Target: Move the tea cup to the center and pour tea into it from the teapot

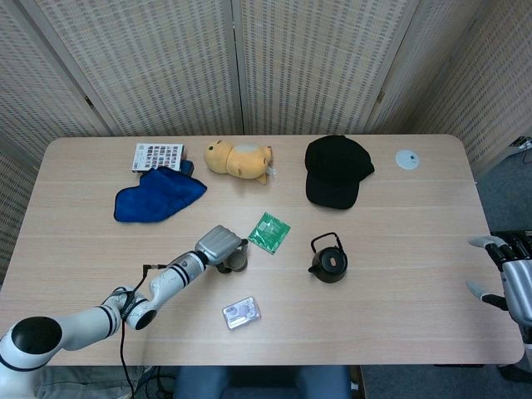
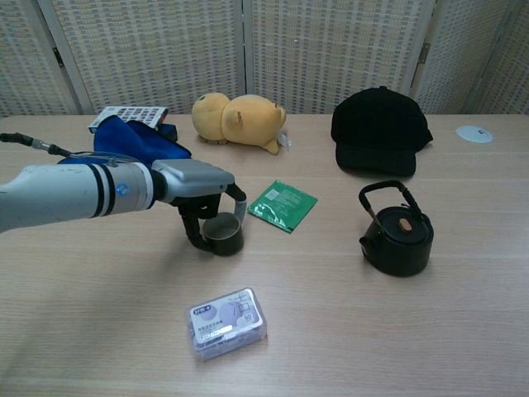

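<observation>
My left hand (image 1: 219,246) (image 2: 201,188) grips the small dark tea cup (image 1: 236,263) (image 2: 223,234) from its left side, just left of the table's middle and close to the green packet (image 1: 268,232) (image 2: 282,204). The black teapot (image 1: 328,261) (image 2: 397,234) stands upright to the right of the cup, its handle raised, untouched. At the table's right edge, my right hand (image 1: 509,278) hangs with fingers spread and nothing in it; the chest view does not show it.
A clear plastic box (image 1: 241,312) (image 2: 226,322) lies near the front edge below the cup. Along the back are a black cap (image 1: 335,170) (image 2: 379,129), a yellow plush toy (image 1: 239,159) (image 2: 240,121), a blue cloth (image 1: 158,195) (image 2: 135,142), a patterned card (image 1: 158,156) and a white disc (image 1: 407,160) (image 2: 474,133).
</observation>
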